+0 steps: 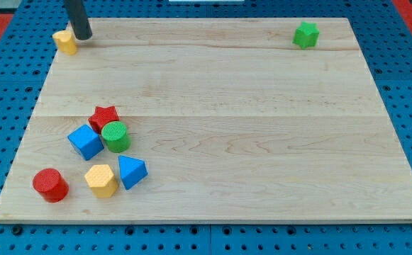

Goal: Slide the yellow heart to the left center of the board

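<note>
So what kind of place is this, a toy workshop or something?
More likely a robotics lab bench. A wooden board lies on a blue perforated mounting plate, with coloured blocks scattered on it, and my tip touches the yellow heart at top left.

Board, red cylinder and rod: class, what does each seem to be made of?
Board: pale wood, matte, with grain lines and plank seams. Red cylinder: likely plastic, matte, its top finely ridged, perhaps printed. Rod: dark and smooth, metal or plastic; I cannot tell which.
</note>
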`<state>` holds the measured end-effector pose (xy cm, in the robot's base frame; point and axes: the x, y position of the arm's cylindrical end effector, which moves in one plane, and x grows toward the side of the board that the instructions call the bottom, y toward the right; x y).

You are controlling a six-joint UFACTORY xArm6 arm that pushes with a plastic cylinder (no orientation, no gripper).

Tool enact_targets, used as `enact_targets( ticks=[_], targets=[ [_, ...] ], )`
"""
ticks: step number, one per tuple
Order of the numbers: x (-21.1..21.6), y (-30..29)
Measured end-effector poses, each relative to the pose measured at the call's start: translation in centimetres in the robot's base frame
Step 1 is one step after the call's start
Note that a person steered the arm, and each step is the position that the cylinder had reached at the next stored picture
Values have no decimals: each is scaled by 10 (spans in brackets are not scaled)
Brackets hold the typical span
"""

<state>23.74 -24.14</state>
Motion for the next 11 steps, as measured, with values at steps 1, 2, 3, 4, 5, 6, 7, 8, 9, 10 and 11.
enact_targets(
  ticks=[1, 2, 3, 4, 5, 6, 7, 8, 9, 10, 11],
  targets=[
    [-38, 9],
    [-3, -32],
    [64, 2],
    [95, 42],
    [16, 57],
    [-30, -31],
    [-1, -63],
    [65, -26],
    [132, 47],
    [136, 39],
    [58, 31]
  ],
)
